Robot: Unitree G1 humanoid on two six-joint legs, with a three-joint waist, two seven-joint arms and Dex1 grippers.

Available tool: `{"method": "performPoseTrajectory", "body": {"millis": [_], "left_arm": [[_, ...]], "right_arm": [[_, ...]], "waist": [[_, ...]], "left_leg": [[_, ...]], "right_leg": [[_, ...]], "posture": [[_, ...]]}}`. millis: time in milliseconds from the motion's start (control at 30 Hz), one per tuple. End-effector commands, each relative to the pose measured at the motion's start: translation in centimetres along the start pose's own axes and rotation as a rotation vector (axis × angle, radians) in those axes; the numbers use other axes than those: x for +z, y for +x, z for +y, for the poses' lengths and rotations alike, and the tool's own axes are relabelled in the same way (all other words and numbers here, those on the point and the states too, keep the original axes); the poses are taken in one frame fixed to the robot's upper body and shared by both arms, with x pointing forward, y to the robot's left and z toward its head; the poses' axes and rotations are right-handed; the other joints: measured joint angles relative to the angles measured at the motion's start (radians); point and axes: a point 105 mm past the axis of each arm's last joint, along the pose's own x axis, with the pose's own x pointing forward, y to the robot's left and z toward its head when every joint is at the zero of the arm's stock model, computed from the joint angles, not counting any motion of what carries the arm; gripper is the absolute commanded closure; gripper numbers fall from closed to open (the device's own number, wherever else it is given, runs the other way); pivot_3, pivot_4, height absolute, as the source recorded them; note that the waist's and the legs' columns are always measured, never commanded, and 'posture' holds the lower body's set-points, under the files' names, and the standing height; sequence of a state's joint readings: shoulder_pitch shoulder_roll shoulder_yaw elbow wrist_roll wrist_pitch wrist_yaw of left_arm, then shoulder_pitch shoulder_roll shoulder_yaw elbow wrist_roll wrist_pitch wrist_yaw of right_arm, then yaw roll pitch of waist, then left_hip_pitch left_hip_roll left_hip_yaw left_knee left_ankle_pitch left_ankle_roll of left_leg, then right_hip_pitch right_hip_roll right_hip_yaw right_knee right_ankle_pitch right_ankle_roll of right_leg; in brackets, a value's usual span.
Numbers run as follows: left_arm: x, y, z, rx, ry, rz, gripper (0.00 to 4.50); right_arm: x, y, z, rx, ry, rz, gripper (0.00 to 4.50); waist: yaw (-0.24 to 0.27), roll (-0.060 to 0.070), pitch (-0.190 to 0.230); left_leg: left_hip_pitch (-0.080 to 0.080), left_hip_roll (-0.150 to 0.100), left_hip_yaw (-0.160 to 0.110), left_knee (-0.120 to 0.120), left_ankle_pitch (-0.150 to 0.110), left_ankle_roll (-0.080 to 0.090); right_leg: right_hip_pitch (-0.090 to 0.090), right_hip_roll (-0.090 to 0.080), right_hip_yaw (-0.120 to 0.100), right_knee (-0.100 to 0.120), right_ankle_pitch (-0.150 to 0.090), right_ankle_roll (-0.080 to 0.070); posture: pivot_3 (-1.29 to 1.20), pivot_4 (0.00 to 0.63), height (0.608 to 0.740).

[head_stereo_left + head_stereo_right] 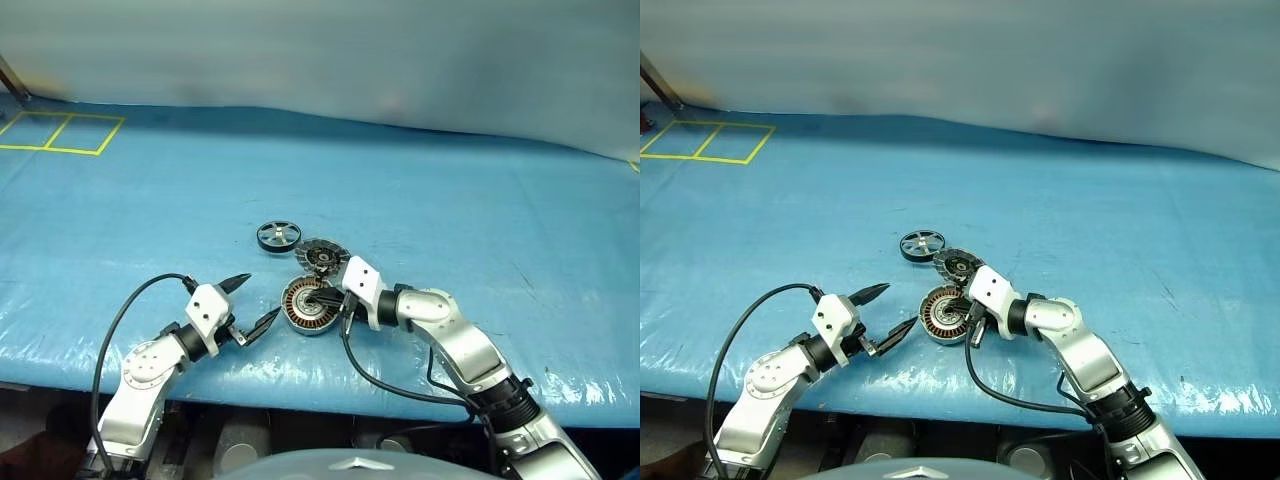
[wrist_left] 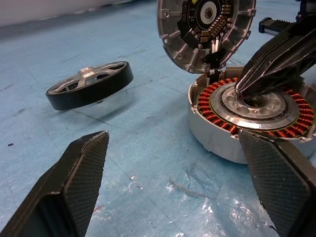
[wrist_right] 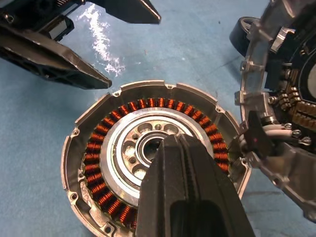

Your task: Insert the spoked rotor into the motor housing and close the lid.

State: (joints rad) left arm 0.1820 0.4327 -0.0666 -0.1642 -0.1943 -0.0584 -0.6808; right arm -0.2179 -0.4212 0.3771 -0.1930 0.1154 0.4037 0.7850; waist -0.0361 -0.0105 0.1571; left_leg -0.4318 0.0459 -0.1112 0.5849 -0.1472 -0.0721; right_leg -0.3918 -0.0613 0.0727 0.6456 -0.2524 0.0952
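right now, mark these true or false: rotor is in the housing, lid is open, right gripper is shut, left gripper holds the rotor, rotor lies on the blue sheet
1. The rotor is in the housing. False: it lies apart from it, on the far side of the lid.
2. The lid is open. True: it stands tilted up at the housing's rim, ribbed inner face showing.
3. The right gripper is shut. True: its closed tips sit at the housing's silver centre.
4. The left gripper holds the rotor. False: it is open and holds nothing, beside the housing.
5. The rotor lies on the blue sheet. True.
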Motion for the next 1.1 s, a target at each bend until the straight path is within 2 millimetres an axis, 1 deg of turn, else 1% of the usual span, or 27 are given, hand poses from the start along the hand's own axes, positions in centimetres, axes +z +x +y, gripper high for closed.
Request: {"method": "performPoseTrajectory", "body": {"millis": [33, 133, 233, 367, 433, 500, 567, 633, 700, 800, 833, 933, 1033, 1100], "left_arm": [[1.1, 0.1, -0.1, -0.008, 0.037, -0.043, 0.00], [1.1, 0.1, -0.2, -0.008, 0.037, -0.042, 0.00], [1.1, 0.2, -0.1, -0.006, 0.037, -0.043, 0.00], [1.1, 0.0, 0.0, 0.008, 0.032, -0.049, 0.00], [1.4, -0.1, 0.6, 0.035, 0.025, -0.061, 0.00], [1.7, -0.3, 1.6, 0.063, 0.018, -0.064, 0.00], [1.5, -0.6, 3.1, 0.099, 0.023, -0.015, 0.00], [1.6, -0.8, 4.5, 0.091, 0.061, 0.040, 0.00], [2.5, -0.6, 6.1, 0.072, 0.098, 0.062, 0.00], [4.2, 0.5, 8.4, 0.011, 0.162, 0.090, 0.00], [4.9, 1.1, 8.9, -0.051, 0.176, 0.100, 0.00], [6.3, 2.3, 9.9, -0.168, 0.207, 0.141, 0.00], [6.7, 3.2, 11.0, -0.244, 0.241, 0.208, 0.00], [6.6, 4.2, 12.2, -0.325, 0.280, 0.327, 0.00]], "right_arm": [[-0.1, -0.1, 0.4, 0.024, -0.028, 0.022, 4.46], [-1.1, -0.1, 0.3, 0.012, -0.102, 0.095, 4.46], [-0.3, 0.0, 0.6, 0.024, -0.084, 0.046, 4.46], [0.7, -0.1, 0.4, 0.009, -0.057, -0.019, 4.46], [1.8, -0.3, 0.4, 0.005, -0.026, -0.085, 4.46], [2.8, -0.7, 0.6, 0.006, 0.008, -0.145, 4.46], [3.3, -1.2, 0.9, 0.019, 0.038, -0.189, 4.46], [3.6, -2.0, 1.2, 0.023, 0.063, -0.221, 4.46], [3.5, -2.5, 1.3, 0.013, 0.074, -0.232, 4.46], [2.8, -3.3, 1.2, -0.032, 0.082, -0.225, 4.46], [2.4, -3.6, 1.2, -0.049, 0.091, -0.220, 4.46], [1.7, -4.1, 1.3, -0.086, 0.103, -0.204, 4.46], [1.3, -4.2, 1.3, -0.114, 0.114, -0.198, 4.46], [1.0, -4.4, 1.3, -0.141, 0.126, -0.192, 4.46]], "waist": [[0.000, 0.000, 0.000], [0.000, 0.000, 0.000], [0.001, 0.000, 0.000], [0.000, 0.000, 0.000], [0.000, 0.000, 0.000], [0.000, 0.000, 0.000], [0.000, 0.000, 0.000], [0.003, 0.000, 0.000], [0.006, 0.000, 0.000], [0.011, 0.000, 0.000], [0.012, 0.000, 0.000], [0.009, 0.000, 0.001], [0.000, 0.000, 0.001], [-0.001, 0.000, 0.001]], "left_leg": [[0.000, 0.000, 0.000, 0.000, 0.000, 0.000], [0.000, 0.000, 0.000, 0.000, 0.000, 0.000], [0.000, 0.000, 0.000, 0.000, 0.000, 0.000], [0.000, 0.000, 0.000, 0.000, 0.000, 0.000], [0.000, 0.000, 0.000, 0.000, 0.000, 0.000], [0.000, 0.000, 0.000, 0.000, 0.000, 0.000], [-0.001, 0.000, 0.000, 0.000, 0.000, 0.000], [-0.001, 0.000, 0.000, 0.000, 0.000, 0.000], [0.000, 0.000, 0.000, 0.000, 0.000, 0.000], [-0.001, 0.000, 0.000, 0.001, 0.000, 0.000], [-0.001, 0.000, 0.000, 0.001, 0.000, 0.000], [-0.002, 0.000, 0.000, 0.000, 0.000, 0.000], [-0.004, 0.000, 0.000, 0.000, 0.000, 0.000], [-0.005, 0.000, 0.000, -0.001, 0.000, 0.000]], "right_leg": [[0.000, 0.000, 0.000, 0.000, 0.000, 0.000], [0.000, 0.000, 0.000, 0.000, 0.000, 0.000], [0.000, 0.000, 0.000, 0.000, 0.000, 0.000], [0.000, 0.000, 0.000, 0.000, 0.000, 0.000], [0.000, 0.000, 0.000, 0.000, 0.000, 0.000], [0.000, 0.000, 0.000, 0.000, 0.000, 0.000], [0.000, 0.000, 0.000, 0.000, 0.000, 0.000], [0.000, 0.000, 0.000, 0.001, 0.000, 0.000], [0.000, 0.000, 0.000, 0.000, 0.000, 0.000], [0.000, 0.000, 0.000, 0.000, 0.000, 0.000], [0.000, 0.000, 0.000, 0.000, 0.000, 0.000], [-0.001, 0.000, -0.001, 0.000, 0.000, 0.000], [0.001, 0.000, 0.000, 0.000, 0.000, 0.000], [0.000, 0.001, 0.000, 0.001, 0.000, 0.000]], "posture": [[0.00, 0.150, 0.740], [0.00, 0.150, 0.740], [0.00, 0.150, 0.740], [0.00, 0.150, 0.740], [0.00, 0.150, 0.740], [0.00, 0.150, 0.740], [0.00, 0.150, 0.740], [0.00, 0.150, 0.740], [0.00, 0.150, 0.740], [0.00, 0.150, 0.740], [0.00, 0.150, 0.740], [0.00, 0.150, 0.740], [0.00, 0.150, 0.740], [0.00, 0.150, 0.740]]}}
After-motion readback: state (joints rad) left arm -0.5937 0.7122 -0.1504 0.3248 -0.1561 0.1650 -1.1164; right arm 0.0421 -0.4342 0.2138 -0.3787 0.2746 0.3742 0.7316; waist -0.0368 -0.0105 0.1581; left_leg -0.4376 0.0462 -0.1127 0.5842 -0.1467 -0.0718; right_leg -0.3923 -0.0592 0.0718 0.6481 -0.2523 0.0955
